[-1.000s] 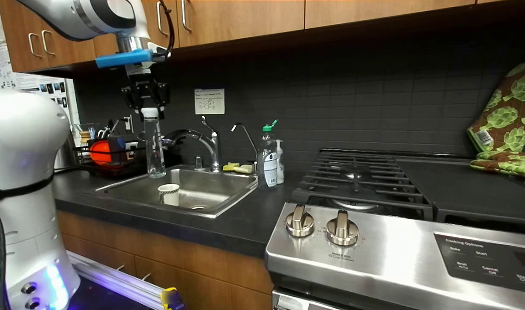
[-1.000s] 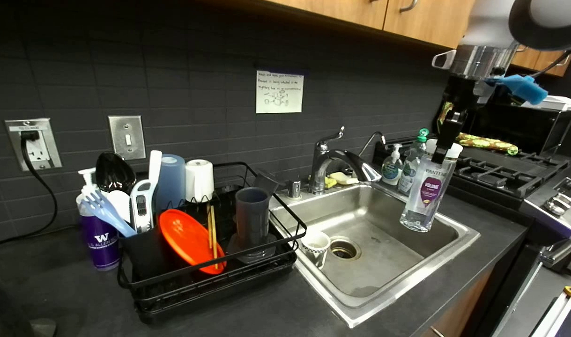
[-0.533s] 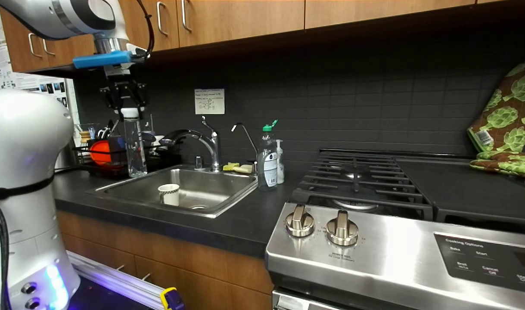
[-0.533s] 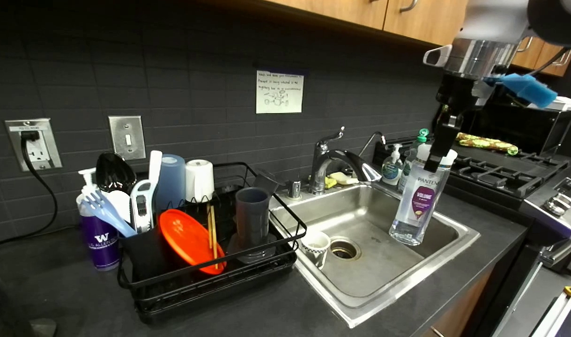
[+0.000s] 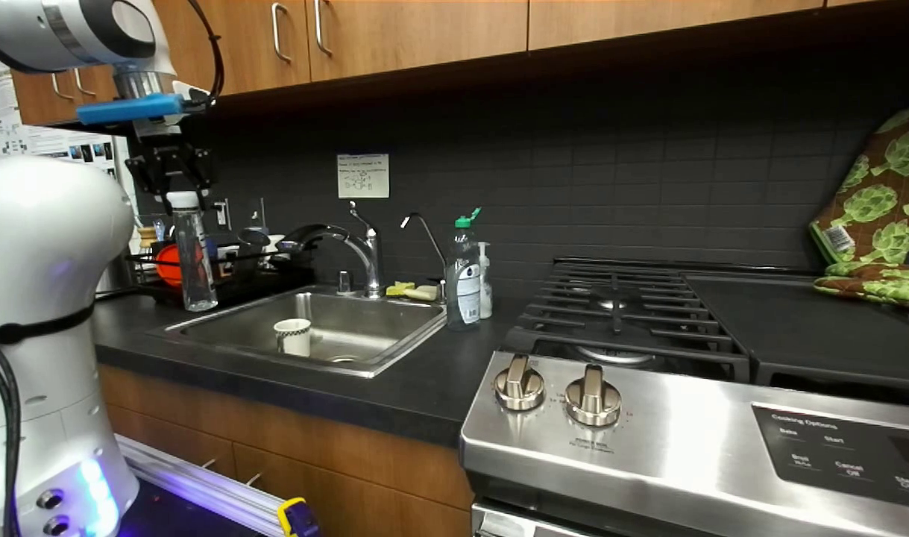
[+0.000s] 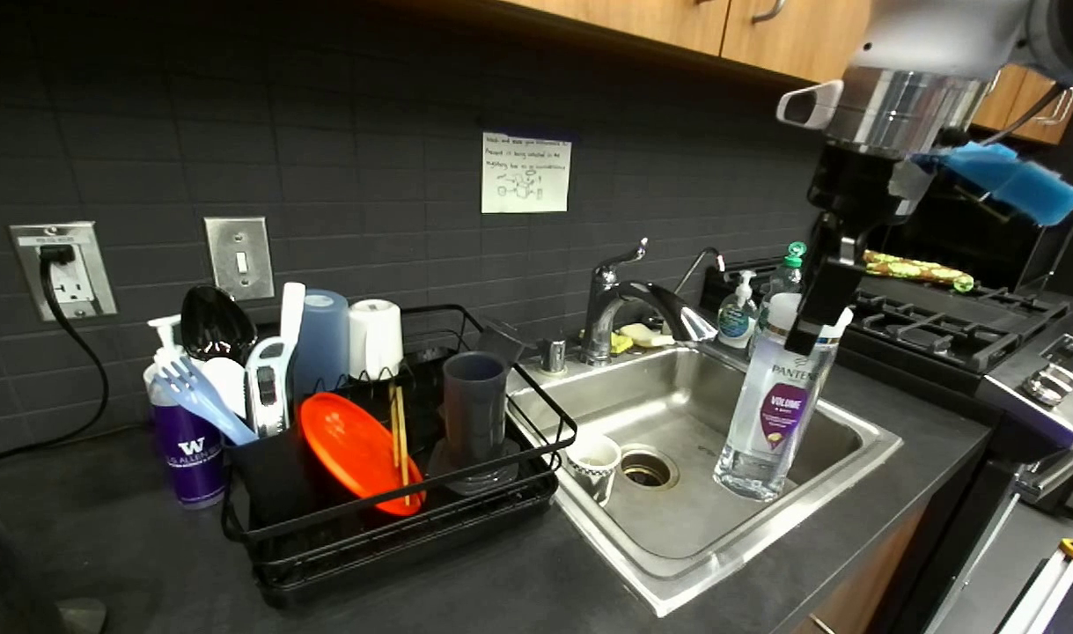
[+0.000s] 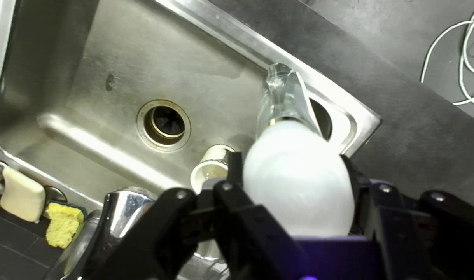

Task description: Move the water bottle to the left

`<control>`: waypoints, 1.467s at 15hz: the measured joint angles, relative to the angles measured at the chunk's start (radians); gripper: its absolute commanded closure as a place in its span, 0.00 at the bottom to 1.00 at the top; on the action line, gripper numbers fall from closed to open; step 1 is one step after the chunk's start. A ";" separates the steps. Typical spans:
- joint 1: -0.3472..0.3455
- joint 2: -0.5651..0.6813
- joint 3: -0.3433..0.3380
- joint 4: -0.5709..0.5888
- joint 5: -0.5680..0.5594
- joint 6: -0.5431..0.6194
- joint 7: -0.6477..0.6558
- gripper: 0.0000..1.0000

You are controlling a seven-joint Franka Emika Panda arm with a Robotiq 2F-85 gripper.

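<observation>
The water bottle [image 5: 194, 261] is a tall, clear plastic bottle with a white cap and a purple Pantene label. In an exterior view it hangs slightly tilted left of the sink, before the dish rack. In an exterior view the bottle [image 6: 769, 423] shows in front of the sink basin. My gripper [image 5: 185, 200] is shut around the white cap end; the gripper also shows in an exterior view [image 6: 816, 324]. In the wrist view the cap [image 7: 299, 179] fills the space between the fingers of the gripper [image 7: 291, 169]; the bottle's body reaches down toward the sink's corner.
The steel sink [image 6: 769, 537] holds a white cup [image 6: 593, 462]. The faucet [image 6: 599, 326] rises behind it. A black dish rack [image 6: 413, 534] with dishes stands beside the sink. A green-capped soap bottle [image 5: 465, 287] and a stove [image 5: 648, 418] are on the sink's other side.
In an exterior view the gripper and bottle have moved left, from over the sink to before the rack. In an exterior view they have come nearer and lower. The bottle stays held.
</observation>
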State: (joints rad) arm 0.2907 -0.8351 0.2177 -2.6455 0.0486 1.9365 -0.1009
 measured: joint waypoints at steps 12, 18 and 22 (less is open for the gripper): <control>0.077 0.060 0.063 0.051 0.038 0.024 0.010 0.68; 0.091 0.159 0.093 0.109 0.039 0.054 0.010 0.68; 0.113 0.218 0.116 0.148 0.040 0.063 0.012 0.68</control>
State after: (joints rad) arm 0.4039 -0.6170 0.3339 -2.4975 0.0888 1.9991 -0.0890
